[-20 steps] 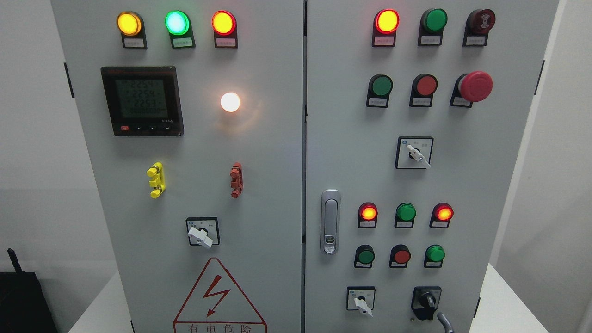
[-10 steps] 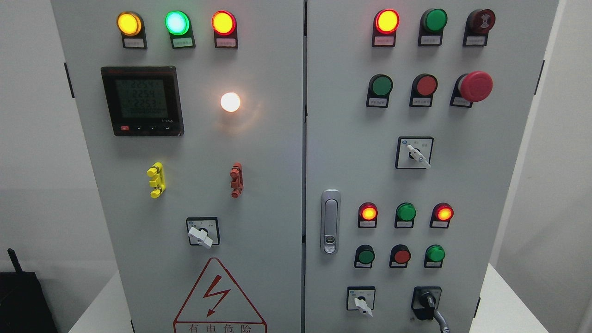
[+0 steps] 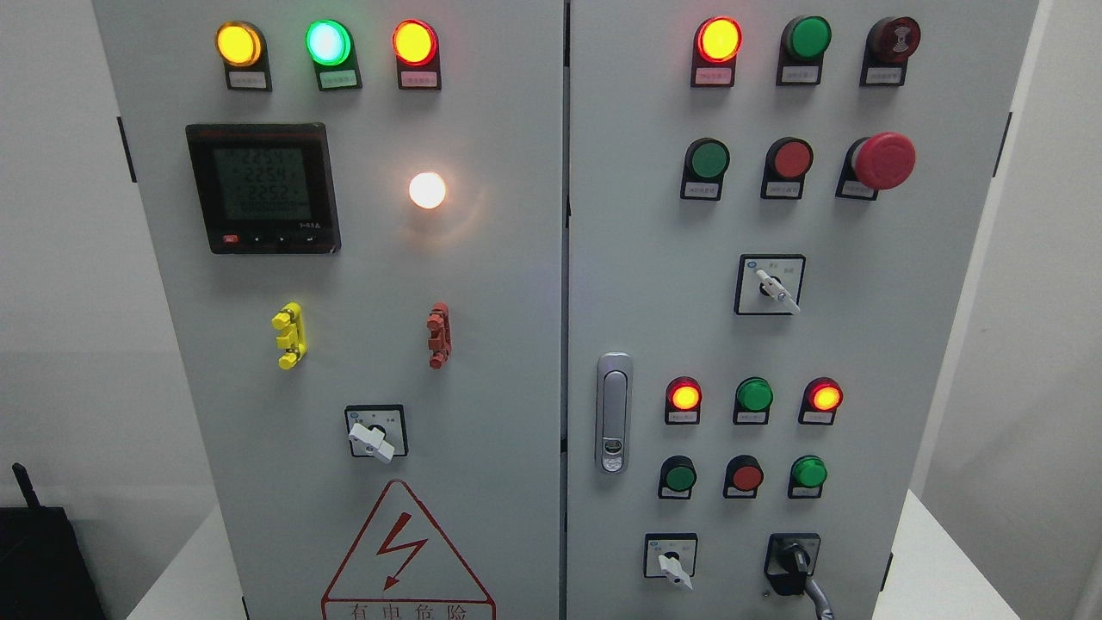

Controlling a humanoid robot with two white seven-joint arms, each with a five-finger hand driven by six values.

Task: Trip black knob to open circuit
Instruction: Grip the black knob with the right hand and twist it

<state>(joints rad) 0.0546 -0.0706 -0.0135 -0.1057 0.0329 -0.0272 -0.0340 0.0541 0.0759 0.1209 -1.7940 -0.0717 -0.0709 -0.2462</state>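
The black knob [image 3: 792,561] sits on its black plate at the lower right of the grey cabinet's right door [image 3: 861,344]. Its handle tilts a little, lower end toward the lower right. A thin grey part of my right hand [image 3: 818,596] rises from the bottom edge and touches the knob's lower right side. The remainder of that hand is below the picture. My left hand does not show.
A white selector switch [image 3: 671,564] sits left of the knob, with three round buttons [image 3: 745,475] above. A red mushroom stop button [image 3: 882,160] juts out at the upper right. A door latch [image 3: 613,413] is beside the seam. A white table edge [image 3: 938,551] lies at the right.
The grey part of my right hand has risen up and left from beside the knob to touch it. The knob's handle has gone from upright to slightly tilted.
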